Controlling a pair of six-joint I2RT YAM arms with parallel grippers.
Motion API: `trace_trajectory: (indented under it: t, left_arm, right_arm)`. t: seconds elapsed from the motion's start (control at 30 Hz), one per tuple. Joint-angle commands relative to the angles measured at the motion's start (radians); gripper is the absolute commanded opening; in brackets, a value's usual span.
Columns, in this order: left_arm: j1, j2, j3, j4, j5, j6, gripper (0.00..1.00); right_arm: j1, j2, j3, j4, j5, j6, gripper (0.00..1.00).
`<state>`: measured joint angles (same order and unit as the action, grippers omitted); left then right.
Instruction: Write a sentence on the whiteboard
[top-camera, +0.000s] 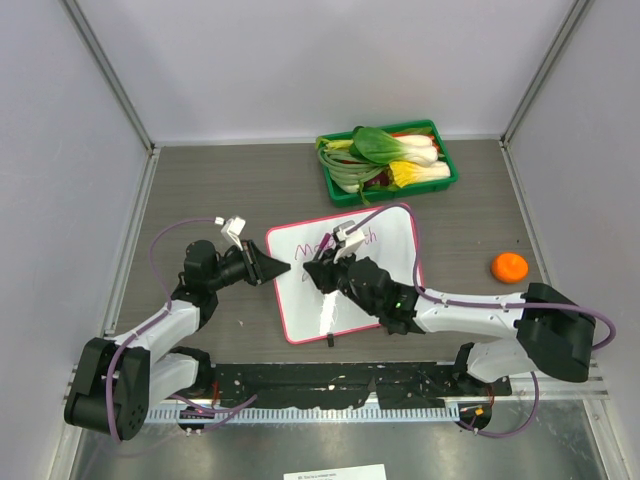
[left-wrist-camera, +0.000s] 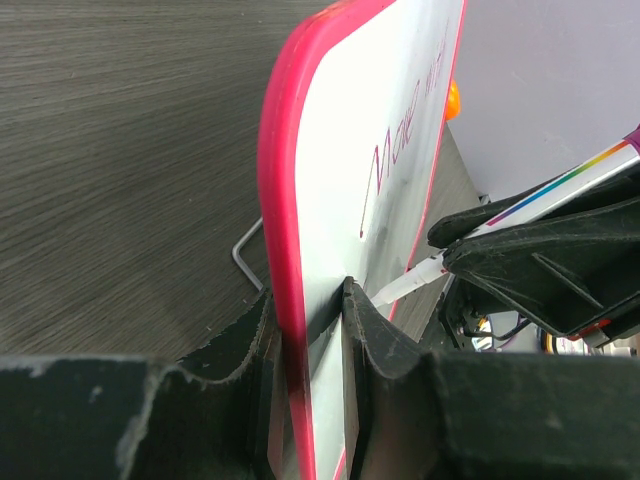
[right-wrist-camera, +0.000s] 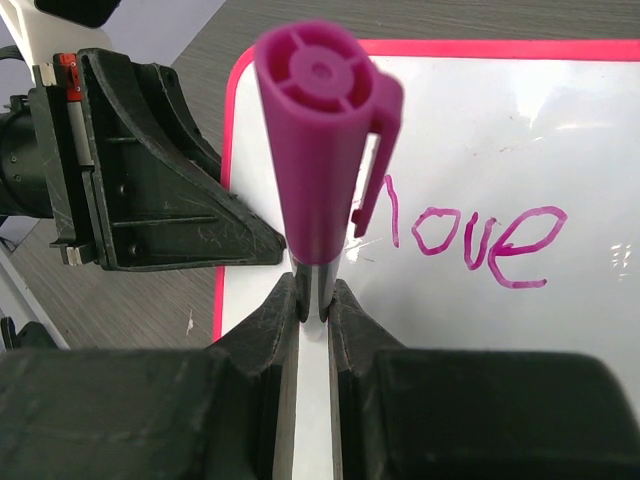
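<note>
Left gripper (left-wrist-camera: 308, 325) is pinching the whiteboard's (top-camera: 300, 295) pink edge, likely bracing it — right gripper (right-wrist-camera: 312, 300) is clamping the purple marker (right-wrist-camera: 318, 140), tip meeting the board.

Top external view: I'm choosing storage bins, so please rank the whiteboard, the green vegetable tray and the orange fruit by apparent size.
Largest to smallest:
1. whiteboard
2. green tray, somewhat smaller than the board
3. orange fruit, by far the smallest
</note>
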<state>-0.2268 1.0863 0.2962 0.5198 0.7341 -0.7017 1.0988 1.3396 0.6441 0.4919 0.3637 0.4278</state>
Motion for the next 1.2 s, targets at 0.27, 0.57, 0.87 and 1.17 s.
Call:
trace_trajectory:
  t: [0.27, 0.57, 0.87, 1.17]
  left_arm:
    - [0.003, 0.006, -0.017, -0.043, -0.087, 0.114, 0.0]
    - [0.003, 0.004, -0.017, -0.044, -0.087, 0.114, 0.0]
    - [0.003, 0.003, -0.016, -0.044, -0.085, 0.114, 0.0]
    - [0.003, 0.003, -0.017, -0.046, -0.087, 0.116, 0.0]
  right_arm:
    - [0.004, -0.062, -0.015, -0.01, 0.063, -0.003, 0.01]
    - [0.003, -0.092, 0.019, -0.007, 0.066, -0.003, 0.01]
    - [0.003, -0.071, 0.043, -0.01, 0.106, -0.008, 0.01]
    - [0.003, -0.048, 0.049, -0.03, 0.146, -0.007, 0.01]
